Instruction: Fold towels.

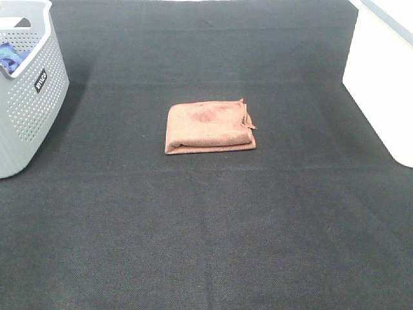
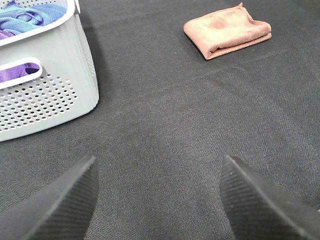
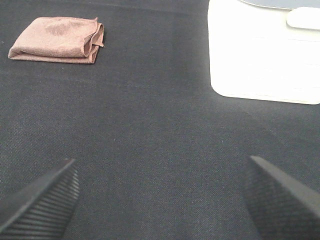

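Currently the towel (image 1: 210, 126) lies folded near the middle of the black mat (image 1: 206, 245), a compact rectangle w/ several layers stacked. Fold line runs along the near-left side; loose edges and one stray corner stick out at the right end. Top face shows a darker patch, poss. damp or a stain; cannot tell which.

Status, as judged from layout: folding of this towel looks done or nearly done. Layers are slightly offset at the right end, so a tidy-up press may be worth it, but no further fold seems req'd.

Arms: neither shows in the high view. Left gripper (image 2: 157, 200) hangs over bare mat, well apart from the towel, jaws spread wide, nothing between them. Right gripper (image 3: 160, 200) likewise: jaws wide, empty, over bare mat, towel far off.

Surroundings:
- Grey perforated basket (image 1: 29, 103) at the far-left edge of the mat, holding a blue cloth (image 2: 30, 17) and something purple (image 2: 17, 75) showing through the handle slot.
- White container (image 1: 381, 84) at the right edge, contents not visible.

Remaining, as a guess: move the folded towel to storage (white container seems likely, not certain), then fetch the next item from the basket if more are to be folded.
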`<state>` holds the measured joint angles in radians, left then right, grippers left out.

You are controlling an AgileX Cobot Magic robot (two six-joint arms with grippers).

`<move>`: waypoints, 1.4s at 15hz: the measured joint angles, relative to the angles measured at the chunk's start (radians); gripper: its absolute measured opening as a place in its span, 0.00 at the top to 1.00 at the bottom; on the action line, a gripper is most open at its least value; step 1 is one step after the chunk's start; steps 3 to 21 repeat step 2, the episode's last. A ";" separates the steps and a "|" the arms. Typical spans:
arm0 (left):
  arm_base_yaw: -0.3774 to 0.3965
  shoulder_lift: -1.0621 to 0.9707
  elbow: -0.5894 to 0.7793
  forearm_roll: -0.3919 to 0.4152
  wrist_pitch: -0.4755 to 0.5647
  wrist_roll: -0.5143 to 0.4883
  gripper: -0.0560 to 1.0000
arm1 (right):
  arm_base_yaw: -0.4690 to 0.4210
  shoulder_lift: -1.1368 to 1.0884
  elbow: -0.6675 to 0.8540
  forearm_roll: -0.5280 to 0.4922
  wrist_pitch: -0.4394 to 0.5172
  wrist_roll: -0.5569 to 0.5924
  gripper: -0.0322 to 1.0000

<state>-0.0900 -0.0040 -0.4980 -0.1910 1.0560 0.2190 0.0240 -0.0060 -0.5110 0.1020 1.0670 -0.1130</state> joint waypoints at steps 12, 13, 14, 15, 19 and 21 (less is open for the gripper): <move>0.000 0.000 0.000 0.000 0.000 0.000 0.32 | 0.000 0.000 0.000 0.000 0.000 0.000 0.16; 0.000 0.000 0.000 0.000 0.000 0.000 0.32 | 0.000 0.000 0.000 0.000 0.000 0.000 0.16; 0.000 0.000 0.000 0.000 0.000 0.000 0.32 | 0.000 0.000 0.000 0.000 0.000 0.000 0.16; 0.000 0.000 0.000 0.000 0.000 0.000 0.32 | 0.000 0.000 0.000 0.000 0.000 0.000 0.16; 0.000 0.000 0.000 0.000 0.000 0.000 0.32 | 0.000 0.000 0.000 0.000 0.000 0.000 0.16; 0.000 0.000 0.000 0.000 0.000 0.000 0.32 | 0.000 0.000 0.000 0.000 0.000 0.000 0.16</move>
